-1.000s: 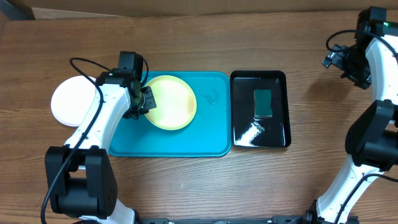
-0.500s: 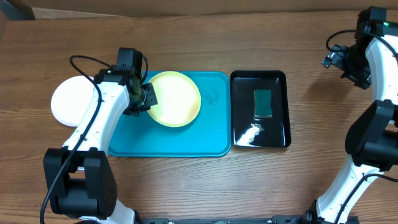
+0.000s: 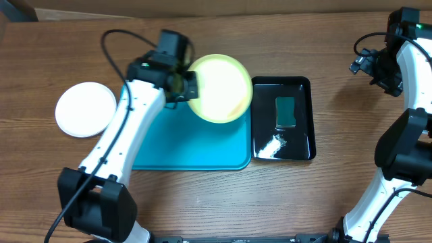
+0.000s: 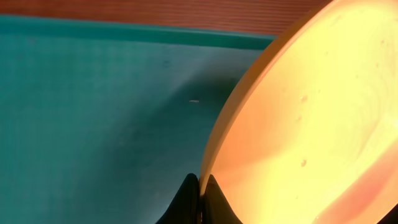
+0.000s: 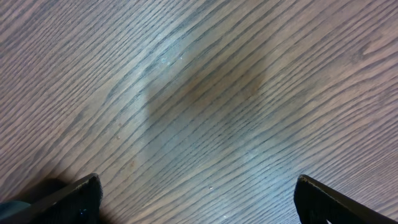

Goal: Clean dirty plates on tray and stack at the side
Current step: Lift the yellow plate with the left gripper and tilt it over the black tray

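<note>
Yellow-green plate (image 3: 219, 89) pinched by left pincer (image 3: 185, 86) above turquoise tray (image 3: 196, 145).

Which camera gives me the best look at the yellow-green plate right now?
Overhead: it shows the whole yellow-green plate, gripped at its left edge by the left claw, over the turquoise tray. The left wrist view shows only part of it, close up, with its rim between the fingertips. The right wrist view shows only the wooden table.

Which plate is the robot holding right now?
The yellow-green plate, pinched at its rim by the left gripper over the tray; the white plate lies alone beside the tray.
</note>
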Action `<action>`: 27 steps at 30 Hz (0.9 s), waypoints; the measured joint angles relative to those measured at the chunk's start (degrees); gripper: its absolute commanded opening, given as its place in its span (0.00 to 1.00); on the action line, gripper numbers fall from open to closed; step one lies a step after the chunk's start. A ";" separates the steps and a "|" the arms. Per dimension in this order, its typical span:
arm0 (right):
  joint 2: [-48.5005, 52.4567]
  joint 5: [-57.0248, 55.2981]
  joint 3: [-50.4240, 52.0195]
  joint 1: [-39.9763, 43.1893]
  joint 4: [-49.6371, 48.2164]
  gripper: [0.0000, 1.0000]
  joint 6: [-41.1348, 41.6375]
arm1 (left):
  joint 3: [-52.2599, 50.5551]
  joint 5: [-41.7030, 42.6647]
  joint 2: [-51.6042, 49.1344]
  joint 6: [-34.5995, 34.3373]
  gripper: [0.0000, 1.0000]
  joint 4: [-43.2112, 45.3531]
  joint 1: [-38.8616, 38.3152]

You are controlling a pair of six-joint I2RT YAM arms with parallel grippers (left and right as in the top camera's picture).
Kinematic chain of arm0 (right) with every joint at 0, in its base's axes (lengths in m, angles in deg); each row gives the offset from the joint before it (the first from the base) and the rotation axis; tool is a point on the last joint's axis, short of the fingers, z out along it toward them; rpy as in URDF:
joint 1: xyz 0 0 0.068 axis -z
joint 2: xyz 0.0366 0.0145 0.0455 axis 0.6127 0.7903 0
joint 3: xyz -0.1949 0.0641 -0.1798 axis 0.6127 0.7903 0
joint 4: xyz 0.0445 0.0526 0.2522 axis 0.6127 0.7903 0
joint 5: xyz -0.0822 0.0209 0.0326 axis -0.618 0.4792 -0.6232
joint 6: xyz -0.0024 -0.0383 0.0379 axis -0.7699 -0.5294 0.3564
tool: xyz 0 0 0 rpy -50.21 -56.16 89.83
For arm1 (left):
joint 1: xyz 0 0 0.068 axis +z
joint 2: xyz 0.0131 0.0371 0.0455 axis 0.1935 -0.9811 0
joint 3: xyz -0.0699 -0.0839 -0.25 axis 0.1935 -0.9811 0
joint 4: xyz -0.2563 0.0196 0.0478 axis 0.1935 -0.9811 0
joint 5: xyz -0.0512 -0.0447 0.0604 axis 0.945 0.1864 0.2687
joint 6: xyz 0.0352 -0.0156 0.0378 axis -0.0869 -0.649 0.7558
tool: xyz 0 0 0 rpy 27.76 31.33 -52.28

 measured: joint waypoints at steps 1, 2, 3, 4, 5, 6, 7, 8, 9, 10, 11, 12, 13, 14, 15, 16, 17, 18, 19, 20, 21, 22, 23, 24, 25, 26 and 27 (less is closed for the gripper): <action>0.00 0.00 0.00 0.00 0.00 1.00 -0.02 | 0.20 -0.50 0.00 -0.02 0.04 0.61 -1.70; 0.00 0.00 0.00 0.00 0.00 1.00 0.02 | 0.39 -1.11 0.00 0.00 0.04 1.20 -3.32; 0.00 0.00 0.00 0.00 -0.02 1.00 0.00 | 0.48 -1.64 0.00 0.00 0.04 1.62 -4.63; 0.00 0.00 0.00 0.00 -0.02 1.00 0.00 | 0.50 -2.49 0.00 0.00 0.04 2.12 -6.43; 0.00 0.00 0.00 0.00 0.00 1.00 0.00 | 0.50 -3.41 0.00 0.02 0.04 2.58 -7.93; 0.00 0.00 0.00 0.00 0.00 1.00 0.02 | 0.50 -4.39 0.00 0.02 0.04 2.95 -9.46; 0.00 0.00 0.00 0.00 0.02 1.00 -0.02 | 0.50 -5.68 0.00 0.02 0.04 3.39 -11.26; 0.00 -0.02 0.00 0.00 0.00 1.00 0.02 | 0.50 -7.26 0.00 0.00 0.04 4.02 -13.05; 0.00 -0.02 0.00 0.00 0.00 1.00 0.00 | 0.50 -8.96 0.00 0.00 0.04 4.63 -14.69; 0.00 0.02 0.00 0.00 -0.02 1.00 0.04 | 0.50 -10.56 0.00 0.02 0.04 5.20 -16.24; 0.00 0.00 0.00 0.00 0.00 1.00 0.04 | 0.52 -12.39 0.00 0.02 0.04 5.75 -18.03; 0.00 0.00 0.00 0.00 0.00 1.00 0.02 | 0.52 -14.10 0.00 0.02 0.04 6.32 -19.69; 0.00 0.02 0.00 0.00 0.02 1.00 0.02 | 0.55 -15.96 0.00 0.02 0.04 6.95 -21.35; 0.00 0.00 0.00 0.00 0.00 1.00 0.00 | 0.55 -17.62 0.00 0.04 0.04 7.50 -22.82; 0.00 0.00 0.00 0.00 0.02 1.00 0.02 | 0.55 -19.17 0.00 0.02 0.04 7.91 -24.02; 0.00 0.00 0.00 0.00 -0.04 1.00 0.00 | 0.55 -21.03 0.00 0.04 0.04 8.39 -25.38; 0.00 0.02 0.00 0.00 -0.02 1.00 0.04 | 0.57 -22.84 0.00 0.07 0.04 8.90 -26.75; 0.00 0.00 0.00 0.00 0.02 1.00 0.02 | 0.57 -24.24 0.00 0.07 0.04 9.31 -27.69; 0.00 0.00 0.00 0.00 0.02 1.00 0.00 | 0.57 -25.92 0.00 0.09 0.04 10.01 -28.65; 0.00 0.02 0.00 0.00 0.00 1.00 0.00 | 0.57 -27.26 0.00 0.11 0.04 10.62 -29.33; 0.00 0.00 0.00 0.00 0.02 1.00 0.02 | 0.59 -28.59 0.00 0.31 0.04 11.21 -29.97; 0.00 -0.02 0.00 0.00 0.00 1.00 0.00 | 0.61 -29.68 0.00 0.57 0.04 11.74 -30.34; 0.00 0.00 0.00 0.00 0.02 1.00 0.00 | 0.61 -30.29 0.00 0.92 0.04 12.04 -30.58; 0.00 0.00 0.00 0.00 0.00 1.00 -0.02 | 0.61 -30.95 0.00 1.38 0.04 12.48 -30.64; 0.00 0.00 0.00 0.00 0.00 1.00 0.00 | 0.61 -31.78 0.00 1.66 0.04 12.90 -30.71; 0.00 0.00 0.00 0.00 0.00 1.00 -0.02 | 0.61 -32.48 0.00 2.08 0.04 13.25 -30.69; 0.00 0.00 0.00 0.00 0.00 1.00 0.00 | 0.61 -33.20 0.00 2.75 0.04 13.49 -30.69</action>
